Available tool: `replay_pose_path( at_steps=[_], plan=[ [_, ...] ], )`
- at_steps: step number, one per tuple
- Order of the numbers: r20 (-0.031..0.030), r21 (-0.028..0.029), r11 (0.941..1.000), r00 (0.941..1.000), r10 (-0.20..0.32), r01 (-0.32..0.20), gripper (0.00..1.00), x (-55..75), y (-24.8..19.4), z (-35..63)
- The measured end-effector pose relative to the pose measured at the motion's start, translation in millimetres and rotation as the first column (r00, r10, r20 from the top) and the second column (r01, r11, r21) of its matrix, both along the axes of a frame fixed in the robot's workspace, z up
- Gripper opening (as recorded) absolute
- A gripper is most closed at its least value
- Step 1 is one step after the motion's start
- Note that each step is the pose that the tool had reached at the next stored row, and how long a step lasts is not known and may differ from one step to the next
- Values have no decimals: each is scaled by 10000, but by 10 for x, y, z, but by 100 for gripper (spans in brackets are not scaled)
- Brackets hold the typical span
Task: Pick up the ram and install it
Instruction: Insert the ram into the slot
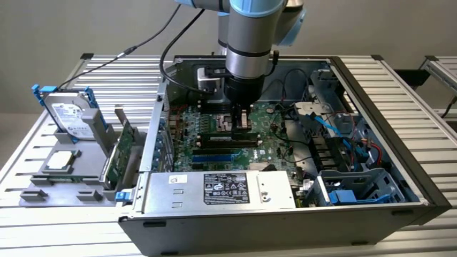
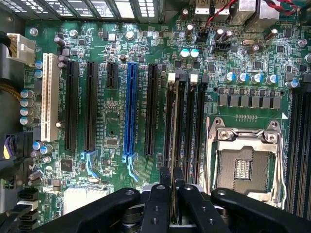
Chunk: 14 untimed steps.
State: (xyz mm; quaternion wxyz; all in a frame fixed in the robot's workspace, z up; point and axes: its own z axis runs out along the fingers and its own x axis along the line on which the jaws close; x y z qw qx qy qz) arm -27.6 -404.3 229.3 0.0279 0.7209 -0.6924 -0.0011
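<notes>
Gripper point(image 2: 172, 171) mine, clamped on ram point(image 1: 241, 119); stick stands edge-on between my fingers, over black memory slots point(image 2: 181, 121), beside CPU socket point(image 2: 245, 165). Power supply label point(image 1: 227, 188) has print, I cannot read it. Hard drive label point(image 1: 69, 113) same.

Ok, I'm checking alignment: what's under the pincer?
Black memory slots on the motherboard, beside the CPU socket. The pincer, shut on the ram, covers one end of them.

Robotics lab: 1 robot arm point(image 1: 246, 53) is reaching into an open computer case point(image 1: 250, 235) sitting on slatted aluminium benches point(image 1: 57, 230).
</notes>
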Motion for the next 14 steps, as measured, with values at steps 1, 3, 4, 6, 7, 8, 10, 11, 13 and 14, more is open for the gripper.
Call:
replay_pose_path(
  at_steps=[1,3,4,6,7,8,10,11,13,14],
  plan=[
    [0,-1,10000,10000,6,-6,13,0,0,0],
    [1,-6,10000,10000,17,-17,13,0,0,-1],
    [1,-8,10000,10000,23,-23,13,0,0,-2],
    [2,-17,10000,10000,36,-36,13,0,0,-5],
    [1,-23,10000,10000,41,-41,13,0,0,-6],
    [1,-29,10000,10000,44,-44,13,0,0,-7],
    [1,-35,10000,10000,51,-51,13,0,0,-9],
    [1,-39,10000,10000,54,-54,13,0,0,-11],
    [1,-49,10000,10000,61,-61,13,0,0,-12],
    [1,-55,10000,10000,63,-63,13,0,0,-13]
  ],
)
